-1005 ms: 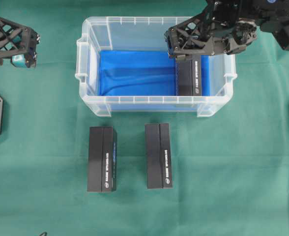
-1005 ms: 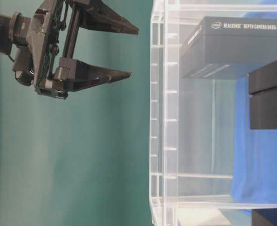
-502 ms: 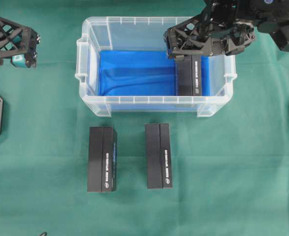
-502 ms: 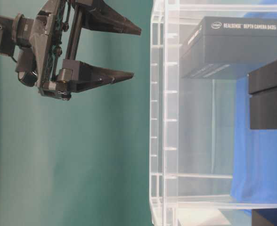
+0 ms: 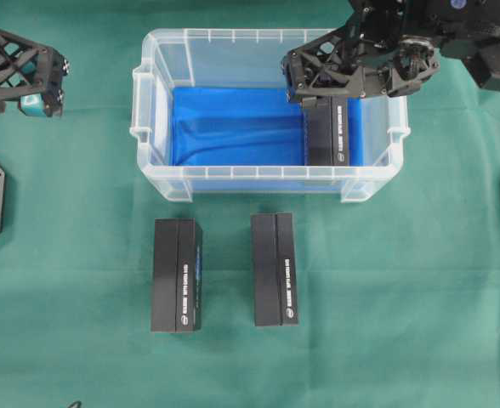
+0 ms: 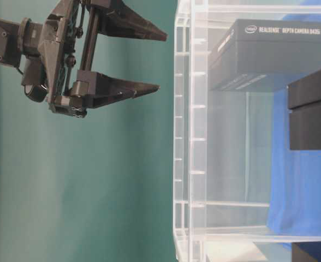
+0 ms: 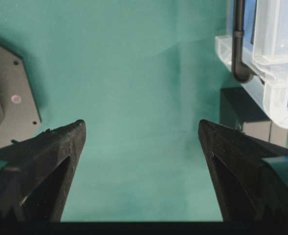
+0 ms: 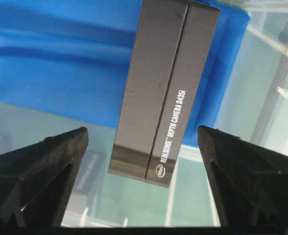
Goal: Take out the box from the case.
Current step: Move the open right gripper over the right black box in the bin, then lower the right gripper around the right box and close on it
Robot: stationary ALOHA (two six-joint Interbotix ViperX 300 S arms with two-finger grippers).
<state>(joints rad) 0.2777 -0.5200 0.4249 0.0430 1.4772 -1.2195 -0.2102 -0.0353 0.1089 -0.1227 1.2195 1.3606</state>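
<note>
The case [image 5: 150, 178] is a clear plastic bin lined with blue cloth [image 5: 233, 127]. One black box [image 5: 327, 140] lies inside it at the right end, printed side up. My right gripper [image 5: 318, 92] hangs open above that box, over the case's rim. In the right wrist view the box [image 8: 163, 88] lies below and between the spread fingers of the gripper [image 8: 141, 131]. The table-level view shows the right gripper [image 6: 161, 61] open, outside the case's opening, in line with the box [image 6: 269, 54]. My left gripper [image 5: 54, 89] is open and empty, far left.
Two more black boxes [image 5: 177, 274] [image 5: 275, 269] lie side by side on the green cloth in front of the case. In the left wrist view the open gripper [image 7: 141, 122] is over bare green cloth, with the case's corner [image 7: 276, 105] at the upper right.
My right gripper, still open, has moved a little closer to the case's opening above the box. The left arm and all boxes have not moved.
</note>
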